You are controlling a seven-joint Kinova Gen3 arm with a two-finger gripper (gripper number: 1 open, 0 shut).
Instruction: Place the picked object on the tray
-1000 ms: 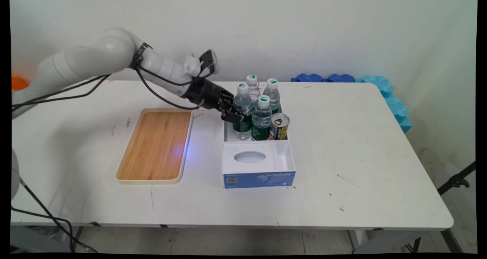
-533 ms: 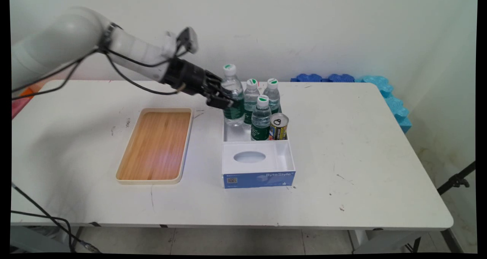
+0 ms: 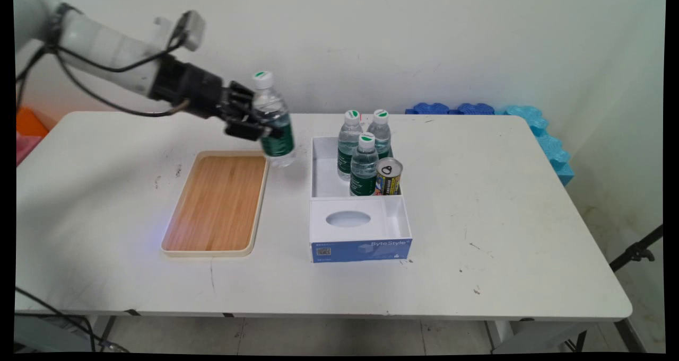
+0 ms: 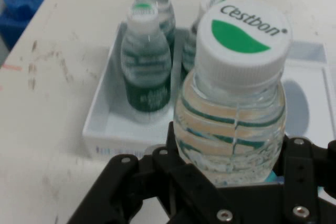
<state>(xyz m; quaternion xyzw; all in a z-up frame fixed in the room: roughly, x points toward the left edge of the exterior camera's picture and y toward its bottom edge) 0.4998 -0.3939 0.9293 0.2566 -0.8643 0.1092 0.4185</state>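
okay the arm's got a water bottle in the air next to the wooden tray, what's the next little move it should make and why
Probably carry it a bit further over the wooden tray. The gripper is shut on the water bottle, which hangs tilted above the tray's far right corner, already clear of the white box that holds three other bottles.

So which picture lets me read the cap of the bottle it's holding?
The hand view: the held bottle's cap is large in the frame, with "Cestbon" legible above a green patch. The main view shows that cap only from the side, small, with the gripper clamped on the bottle.

Arm reaches in from upper left, tool (image 3: 253,125) raised, fingers clamped
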